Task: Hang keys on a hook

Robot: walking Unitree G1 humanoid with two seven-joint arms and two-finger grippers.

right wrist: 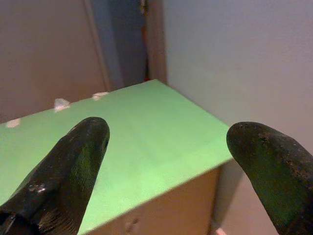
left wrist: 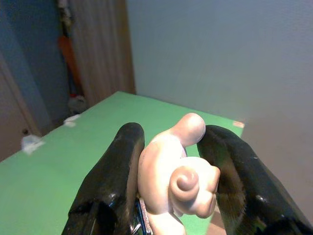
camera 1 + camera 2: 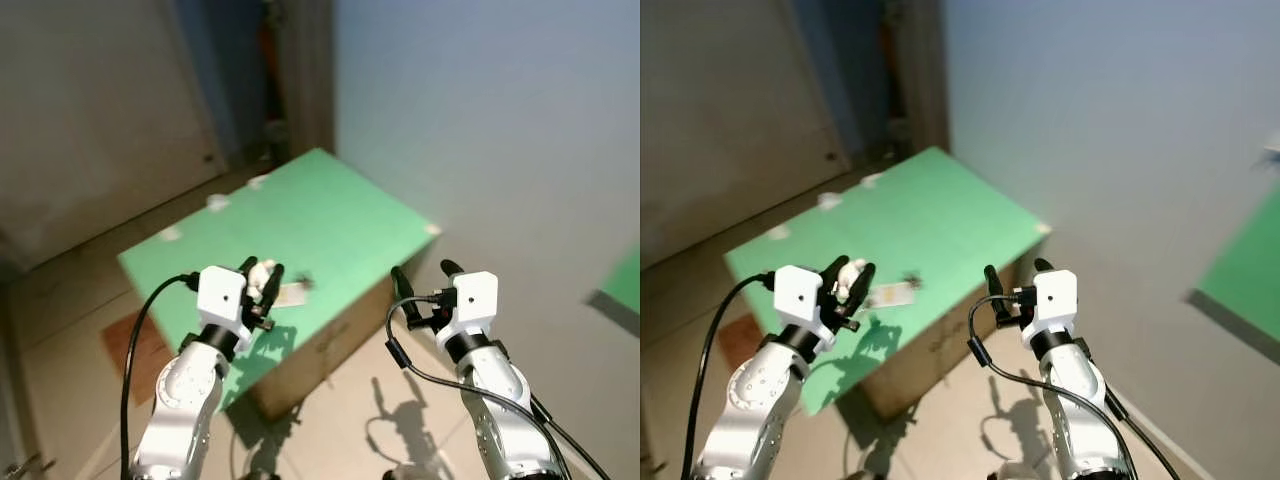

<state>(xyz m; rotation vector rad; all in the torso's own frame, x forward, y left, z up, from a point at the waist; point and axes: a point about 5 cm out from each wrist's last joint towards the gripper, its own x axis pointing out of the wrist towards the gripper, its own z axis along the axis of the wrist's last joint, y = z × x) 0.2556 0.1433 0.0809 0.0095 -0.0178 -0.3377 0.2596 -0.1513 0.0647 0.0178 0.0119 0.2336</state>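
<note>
Soft-looking pale pink rubber, the keychain charm (image 2: pixel 176 178) is sitting clamped between the left gripper (image 3: pixel 262 283) fingers, probably light with keys dangling below, while the right gripper (image 3: pixel 424 281) is hovering wide open, empty, beside the green-topped box (image 3: pixel 330 215).

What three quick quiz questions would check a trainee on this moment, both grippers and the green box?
1. True or false: the left gripper is shut on the pale keychain charm.
2. The right gripper is: A) open and holding nothing, B) shut on a key, C) resting flat on the green box top.
3. Fill in: the box stands against a plain ____ on the robot's right.

Key: 1 true; 2 A; 3 wall.
</note>
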